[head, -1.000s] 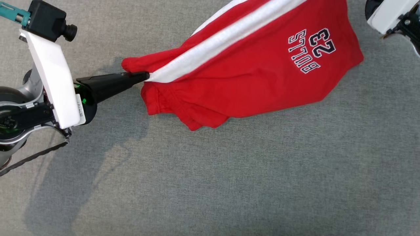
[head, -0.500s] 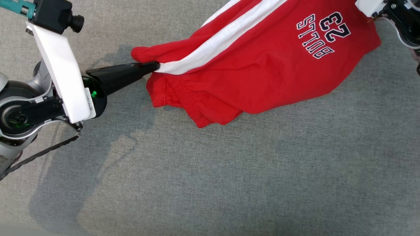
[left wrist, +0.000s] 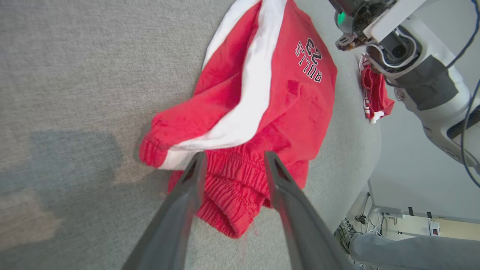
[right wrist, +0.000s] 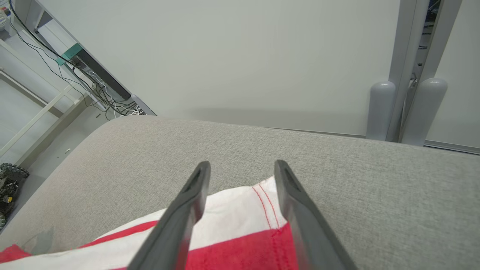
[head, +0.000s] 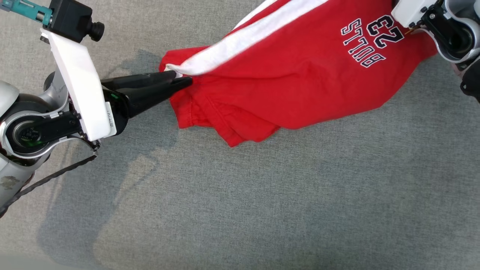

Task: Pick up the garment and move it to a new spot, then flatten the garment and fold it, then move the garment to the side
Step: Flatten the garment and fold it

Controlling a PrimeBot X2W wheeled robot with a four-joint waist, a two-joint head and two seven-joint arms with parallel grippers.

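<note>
Grey fabric covers the tabletop (head: 262, 206), and the shorts (head: 300, 82) lie bunched on it, red with a white stripe (head: 243, 37) and a crumpled waistband (left wrist: 228, 187) at one end. At that waistband end sits the left hand (head: 182, 77), fingers apart, tips at the cloth but pinching nothing. At the shorts' opposite hem (right wrist: 262, 195), over the stripe, hovers the right hand (right wrist: 242, 167), fingers also apart and empty. The shorts look set down at their spot, so flattening seems the step in hand. Next calls for pinching waistband and hem corners and drawing them apart until the tucked-under layers spread flat.
</note>
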